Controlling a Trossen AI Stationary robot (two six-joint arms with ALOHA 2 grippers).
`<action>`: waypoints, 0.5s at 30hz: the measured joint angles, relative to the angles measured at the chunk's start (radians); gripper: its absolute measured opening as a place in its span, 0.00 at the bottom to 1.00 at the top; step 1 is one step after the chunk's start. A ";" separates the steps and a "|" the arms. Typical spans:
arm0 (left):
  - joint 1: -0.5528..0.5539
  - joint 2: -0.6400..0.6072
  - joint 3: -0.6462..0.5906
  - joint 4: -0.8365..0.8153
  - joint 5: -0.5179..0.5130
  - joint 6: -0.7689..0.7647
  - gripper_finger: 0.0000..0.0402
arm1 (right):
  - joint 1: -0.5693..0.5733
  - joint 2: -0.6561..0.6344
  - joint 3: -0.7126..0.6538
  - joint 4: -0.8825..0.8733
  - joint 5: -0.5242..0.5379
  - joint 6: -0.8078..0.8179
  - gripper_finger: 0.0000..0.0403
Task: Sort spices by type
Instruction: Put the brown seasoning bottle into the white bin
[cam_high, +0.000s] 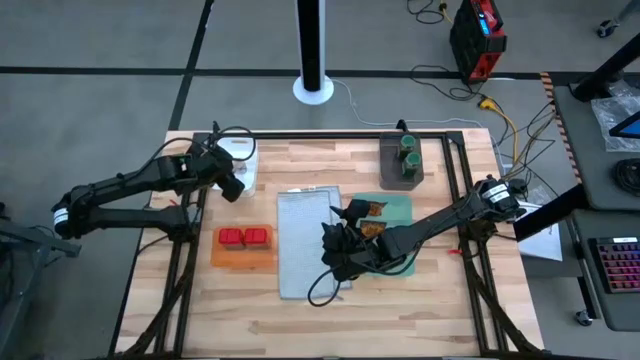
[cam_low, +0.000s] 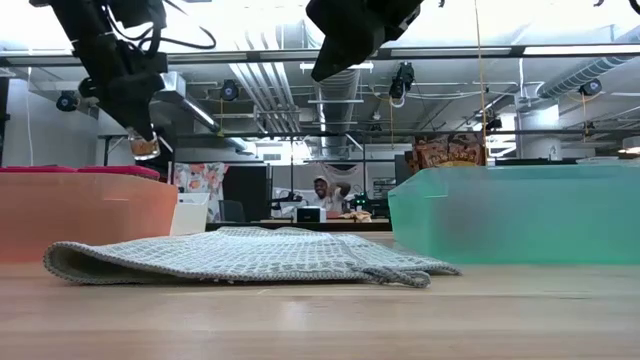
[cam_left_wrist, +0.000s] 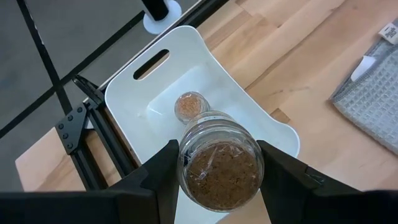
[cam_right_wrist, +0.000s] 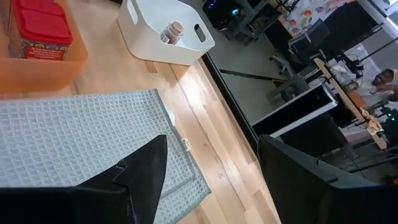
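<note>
No legible text, label, brand, number or sign on anything.

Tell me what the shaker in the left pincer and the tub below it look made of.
The shaker, held by the left pincer, looks like clear glass or plastic: brown spice shows through. The white tub looks like glossy moulded plastic, with rounded corners and a cut-out handle.

I saw a light wooden table (cam_high: 300, 315) in a black frame. Directly on it lay a white bin (cam_high: 243, 152) at the far left corner, a dark grey bin (cam_high: 390, 175) at the far right, an orange tray (cam_high: 243, 256), a flat grey cloth (cam_high: 300, 230) in the middle, and a green tray (cam_high: 400, 210) beside the cloth.
</note>
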 joint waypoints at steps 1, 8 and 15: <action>0.000 0.003 0.000 0.000 0.000 0.000 0.39 | 0.000 0.000 0.000 0.000 0.000 -0.001 0.59; 0.000 0.038 0.000 0.000 0.000 -0.023 0.39 | -0.002 0.000 -0.001 0.000 0.001 -0.005 0.61; 0.000 0.125 -0.016 0.018 0.018 -0.070 0.39 | -0.002 0.000 -0.001 0.001 0.001 0.003 0.58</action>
